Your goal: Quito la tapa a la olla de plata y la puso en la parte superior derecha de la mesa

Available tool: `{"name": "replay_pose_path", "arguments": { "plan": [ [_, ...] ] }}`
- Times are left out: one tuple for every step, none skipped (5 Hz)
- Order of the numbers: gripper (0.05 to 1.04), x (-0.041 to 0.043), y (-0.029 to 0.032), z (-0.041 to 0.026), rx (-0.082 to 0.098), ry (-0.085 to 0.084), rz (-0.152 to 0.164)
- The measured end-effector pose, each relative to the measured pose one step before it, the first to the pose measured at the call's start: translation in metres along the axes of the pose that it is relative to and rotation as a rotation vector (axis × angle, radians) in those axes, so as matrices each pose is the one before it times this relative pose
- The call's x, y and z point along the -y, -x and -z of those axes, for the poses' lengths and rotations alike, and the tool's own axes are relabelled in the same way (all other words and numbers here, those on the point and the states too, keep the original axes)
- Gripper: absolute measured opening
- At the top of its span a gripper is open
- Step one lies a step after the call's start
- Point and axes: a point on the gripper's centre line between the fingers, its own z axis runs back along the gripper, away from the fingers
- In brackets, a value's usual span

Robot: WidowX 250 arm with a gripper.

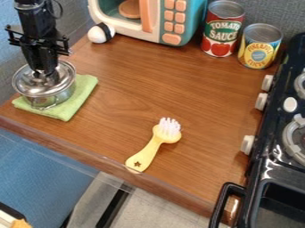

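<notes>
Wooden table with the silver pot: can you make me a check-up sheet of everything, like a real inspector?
Surface: brown wooden table, wood grain showing.
Job's things: silver pot on a green cloth; lid over its top, tight fit can't be told.
Clutter: yellow brush, red can, yellow can, black-and-white ball-like thing.
Gripper: at the lid's middle.
Cables: thin black loop beside the arm, probably a cable.
Surroundings: toy microwave behind, black stove at right.
</notes>
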Motion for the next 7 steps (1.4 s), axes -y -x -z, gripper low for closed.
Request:
{"name": "replay_pose_path", "arguments": {
  "plan": [
    [0.284, 0.00152, -0.00500, -0.01086, -0.0081, 0.0019, -0.0282],
    [0.284, 0.02243, -0.01557, -0.02081, 0.0151, 0.0269, 0.0309],
    [0.284, 0.02423, -0.01918, -0.02218, 0.0455, 0.0184, 0.0106],
    [0.284, 0.02265, -0.01878, 0.01473, -0.0171, -0.0032, 0.0227],
    [0.284, 0.01536, -0.01727, 0.01897, -0.0094, -0.0258, -0.0111],
    [0.284, 0.00185, -0.02104, 0.01206, 0.0005, -0.0031, -0.0577],
    [0.284, 0.00172, -0.00981, 0.01084, 0.0091, 0.0062, -0.0321]
  ]
}}
